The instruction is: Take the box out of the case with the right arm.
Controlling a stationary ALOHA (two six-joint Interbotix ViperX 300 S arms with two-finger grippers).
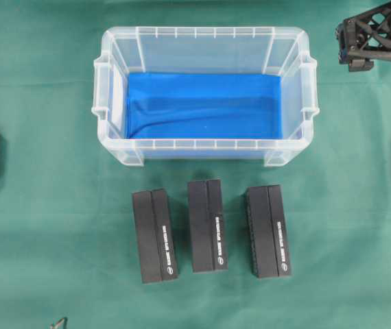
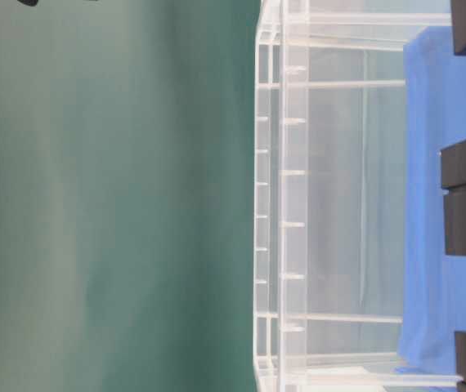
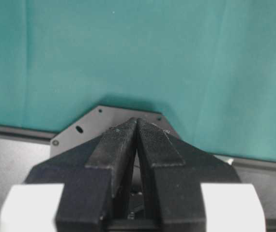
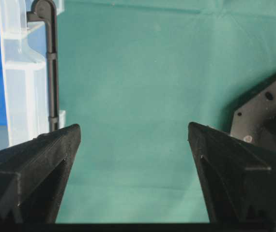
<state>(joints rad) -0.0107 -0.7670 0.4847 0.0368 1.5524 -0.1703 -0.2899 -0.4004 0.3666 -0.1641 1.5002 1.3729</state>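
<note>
A green cloth (image 1: 51, 123), smooth with a few soft creases, covers the whole table. On its far half stands the case (image 1: 103, 96), a clear, translucent plastic bin with a ribbed rim, moulded handles on its short sides and a bright blue cloth (image 1: 202, 106) lining its bottom; no box lies inside it. In front of it, on the near side, three boxes sit in a row on the green cloth: the left box (image 1: 154, 235), the middle box (image 1: 207, 225) and the right box (image 1: 268, 230). Each is a matte black slab with a lengthwise seam and a line of small white print along one edge, and each stands apart from its neighbours and from the case.

The right gripper (image 1: 360, 65), a black lattice frame, hangs at the far right, just beyond the case's right end and well apart from all three boxes. Its wrist view shows the two serrated black fingers (image 4: 36, 164) spread wide with bare green cloth between them, nothing held, the case's clear wall at the left edge.

The left gripper (image 3: 136, 121) is pressed together, its ridged black tips meeting over a grey baseplate (image 3: 80, 128), gripping nothing.
</note>
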